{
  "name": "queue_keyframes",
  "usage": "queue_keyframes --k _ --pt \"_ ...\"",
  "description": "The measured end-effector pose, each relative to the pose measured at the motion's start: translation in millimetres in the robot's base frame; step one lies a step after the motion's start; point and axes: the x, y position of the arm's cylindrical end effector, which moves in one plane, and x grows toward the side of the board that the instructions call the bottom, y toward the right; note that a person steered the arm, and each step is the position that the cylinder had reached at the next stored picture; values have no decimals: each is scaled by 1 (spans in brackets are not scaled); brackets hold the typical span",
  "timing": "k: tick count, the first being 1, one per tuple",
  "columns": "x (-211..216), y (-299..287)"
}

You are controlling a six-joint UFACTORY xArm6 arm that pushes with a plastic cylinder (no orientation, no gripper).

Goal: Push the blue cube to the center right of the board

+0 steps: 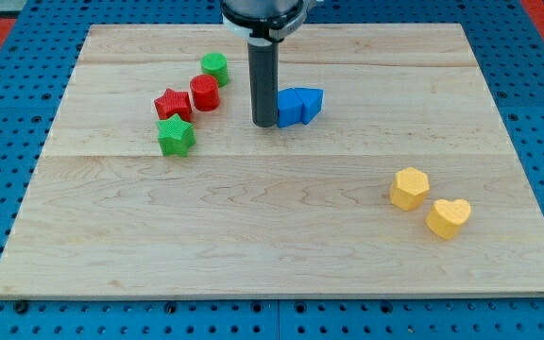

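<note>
Yellow heart block (448, 217) is sitting nearest, yellow hexagon block (409, 187) beside it; my tip (264, 124) is touching the blue cube (299, 106)'s left side, grasping nothing.

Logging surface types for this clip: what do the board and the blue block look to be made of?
The board looks like pale wood with a matte finish: grain lines and plank seams show. The blue block, just right of my tip, seems matte plastic, possibly 3D-printed; its even colour suggests so, but fine texture is hard to make out.
</note>
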Motion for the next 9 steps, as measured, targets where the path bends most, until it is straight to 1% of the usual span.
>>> queue_keyframes --k 1,2,3,4,5,6,7,8,9 --pt "-14 15" --pt "-27 5" --pt "-52 8" --pt "-10 47" --pt "9 94" --pt "8 121" --pt "14 114" --pt "-36 72" --pt "-69 107"
